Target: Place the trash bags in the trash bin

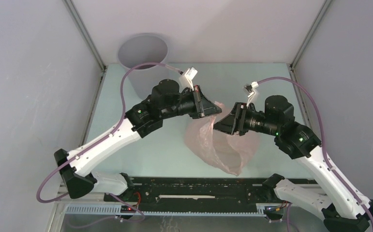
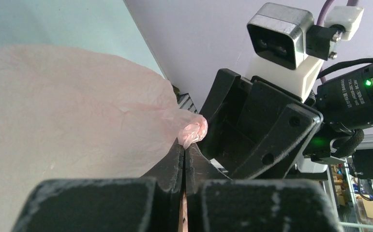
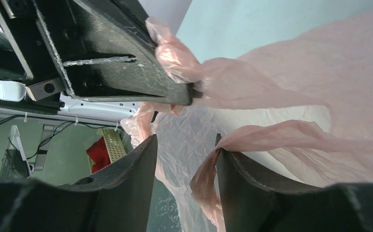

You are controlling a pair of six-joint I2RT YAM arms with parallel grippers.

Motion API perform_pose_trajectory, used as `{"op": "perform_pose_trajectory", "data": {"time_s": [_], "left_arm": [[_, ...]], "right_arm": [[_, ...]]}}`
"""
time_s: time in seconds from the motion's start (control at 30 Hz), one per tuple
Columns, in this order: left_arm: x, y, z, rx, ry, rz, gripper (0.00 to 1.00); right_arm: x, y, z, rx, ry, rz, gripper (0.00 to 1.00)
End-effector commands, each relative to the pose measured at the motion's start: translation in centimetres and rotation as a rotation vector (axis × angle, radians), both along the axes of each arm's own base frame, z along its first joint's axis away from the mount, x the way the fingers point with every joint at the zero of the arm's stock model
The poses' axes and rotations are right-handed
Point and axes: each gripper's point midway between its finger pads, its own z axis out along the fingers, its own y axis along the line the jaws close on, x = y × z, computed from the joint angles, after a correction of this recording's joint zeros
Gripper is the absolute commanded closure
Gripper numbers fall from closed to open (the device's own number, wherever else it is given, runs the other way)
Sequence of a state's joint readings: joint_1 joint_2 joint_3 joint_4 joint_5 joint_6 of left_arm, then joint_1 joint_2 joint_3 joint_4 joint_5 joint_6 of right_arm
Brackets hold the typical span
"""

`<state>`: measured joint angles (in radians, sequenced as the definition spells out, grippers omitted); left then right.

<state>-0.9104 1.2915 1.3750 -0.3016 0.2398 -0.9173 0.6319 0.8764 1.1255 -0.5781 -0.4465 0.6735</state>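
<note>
Your left gripper (image 2: pixel 185 155) is pinched tight on a bunched bit of the bag (image 1: pixel 225 147), which spreads over the middle of the table (image 1: pixel 170 150) between the two arms. Your right gripper (image 3: pixel 185 147) sits just beside it, fingers apart. A strand of film drapes over one finger (image 3: pixel 252 188), though it's hard to tell whether any lies properly in the gap. The bin (image 1: pixel 143 50) stands at the far-left corner, well apart from the bag.

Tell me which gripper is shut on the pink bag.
The left gripper pinches the pink bag; the right gripper is open, film only draped over one finger.
</note>
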Motion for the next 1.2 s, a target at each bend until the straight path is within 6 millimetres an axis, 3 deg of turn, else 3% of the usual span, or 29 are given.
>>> {"op": "perform_pose_trajectory", "data": {"time_s": [0.0, 0.2, 0.37, 0.57, 0.77, 0.83, 0.9, 0.97, 1.07, 1.1, 1.13, 1.17], "left_arm": [[-0.2, -1.4, 4.0, -0.086, -0.051, -0.026, 1.0], [0.0, -1.9, 3.9, -0.082, -0.048, -0.027, 1.0], [0.3, -1.7, 3.5, -0.078, -0.041, -0.007, 1.0], [0.1, -3.2, 4.0, -0.089, -0.036, -0.046, 1.0], [0.4, -4.3, 3.8, -0.078, -0.026, -0.059, 1.0], [0.6, -4.5, 3.7, -0.075, -0.021, -0.055, 1.0], [0.7, -4.5, 3.7, -0.072, -0.022, -0.049, 1.0], [0.9, -4.6, 3.7, -0.072, -0.024, -0.045, 1.0], [1.2, -4.5, 4.1, -0.064, -0.045, -0.03, 0.97], [1.4, -4.3, 4.2, -0.053, -0.056, -0.023, 0.91], [1.7, -4.0, 4.1, -0.036, -0.07, -0.014, 0.83], [2.2, -3.5, 4.1, -0.014, -0.09, 0.002, 0.69]], "right_arm": [[-0.5, 0.3, 2.1, 0.057, -0.071, 0.021, 0.43], [-1.2, -0.6, 2.2, 0.042, -0.096, 0.009, 0.42], [-1.5, -1.9, 2.9, 0.044, -0.144, -0.043, 0.34], [-0.1, -1.3, 2.4, 0.043, -0.105, -0.078, 0.27], [1.2, -0.9, 3.1, 0.078, -0.097, -0.129, 0.29], [1.5, -0.9, 3.4, 0.088, -0.102, -0.14, 0.33], [1.8, -0.9, 3.6, 0.089, -0.116, -0.156, 0.43], [2.2, -1.1, 3.9, 0.093, -0.127, -0.172, 0.6], [2.4, -1.2, 3.8, 0.082, -0.149, -0.169, 0.94], [2.5, -1.3, 3.6, 0.072, -0.151, -0.174, 1.0], [2.8, -1.7, 3.3, 0.057, -0.149, -0.186, 1.0], [3.0, -2.1, 3.0, 0.04, -0.147, -0.202, 1.0]]}}
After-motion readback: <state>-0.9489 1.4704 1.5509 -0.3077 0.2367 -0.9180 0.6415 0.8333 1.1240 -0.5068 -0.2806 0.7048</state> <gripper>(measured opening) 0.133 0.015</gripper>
